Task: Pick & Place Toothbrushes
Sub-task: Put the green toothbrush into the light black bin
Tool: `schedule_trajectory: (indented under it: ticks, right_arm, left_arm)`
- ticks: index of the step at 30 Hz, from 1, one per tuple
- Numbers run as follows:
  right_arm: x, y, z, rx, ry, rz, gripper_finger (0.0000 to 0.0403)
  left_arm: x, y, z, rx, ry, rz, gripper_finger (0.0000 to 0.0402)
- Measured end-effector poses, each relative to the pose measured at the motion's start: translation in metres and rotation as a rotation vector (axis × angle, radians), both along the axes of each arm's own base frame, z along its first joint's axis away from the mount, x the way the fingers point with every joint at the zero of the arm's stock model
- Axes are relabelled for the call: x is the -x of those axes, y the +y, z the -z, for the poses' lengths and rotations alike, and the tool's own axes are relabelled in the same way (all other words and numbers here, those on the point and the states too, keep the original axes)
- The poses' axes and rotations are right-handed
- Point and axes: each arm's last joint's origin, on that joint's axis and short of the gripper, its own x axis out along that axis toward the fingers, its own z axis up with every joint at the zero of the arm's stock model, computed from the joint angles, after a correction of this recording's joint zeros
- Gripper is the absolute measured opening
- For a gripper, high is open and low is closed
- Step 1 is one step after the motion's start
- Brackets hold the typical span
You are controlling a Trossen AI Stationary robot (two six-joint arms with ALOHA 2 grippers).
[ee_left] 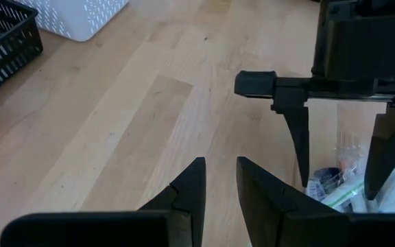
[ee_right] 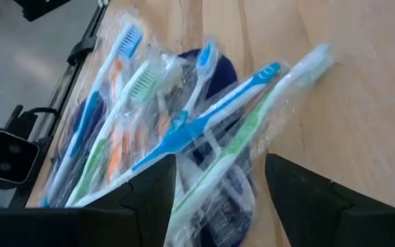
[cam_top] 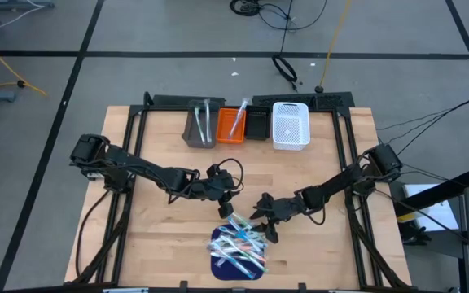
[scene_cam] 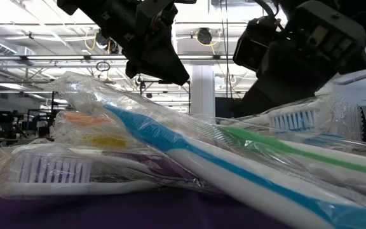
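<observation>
Toothbrushes: a loose heap of clear-wrapped brushes in white, blue, green and orange tones, lying crosswise on the mat near the front edge of the worktop, about midway across.
Mat: dark blue, under the heap, mostly covered (only its edges show in the high view).
Worktop: pale wood, carrying the mat at the front and the bins at the back.
Right pincer: low over the right-hand edge of the heap, fingers spread wide; in the right wrist view the two dark fingers stand either side of a green-and-white wrapped brush and a blue one, gripping nothing that I can see.
Left pincer: just behind the heap, above bare wood, fingers parted by a narrow gap and holding nothing (the left wrist view shows wood between them).
Two pincers: near each other, apart, the right one closer to the brushes.
Grey bin: back of the worktop, leftmost in the row, with long thin items in it.
Orange bin: next to the grey one, a wrapped brush lying inside.
Black bin: between the orange and white bins; contents cannot be told.
White bin: rightmost in the row, perforated walls.
</observation>
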Motion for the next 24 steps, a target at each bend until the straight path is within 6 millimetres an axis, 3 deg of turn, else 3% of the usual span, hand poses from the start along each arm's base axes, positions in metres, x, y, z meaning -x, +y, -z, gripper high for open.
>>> schedule_trajectory:
  ticks: [11, 19, 24]
  right_arm:
    - [0.0, 0.0, 0.001, -0.003, 0.005, 0.008, 0.0209]
    - [-0.006, 0.002, 0.019, -0.051, 0.02, 0.01, 0.0204]
    - [-0.012, 0.001, 0.015, -0.037, -0.015, 0.008, 0.0203]
  left_arm:
    - [0.0, 0.0, 0.0, 0.0, 0.0, 0.0, 0.0081]
    - [0.0, 0.0, 0.0, 0.001, 0.0, 0.0, 0.0081]
    - [0.0, 0.0, 0.0, 0.003, -0.001, -0.002, 0.0081]
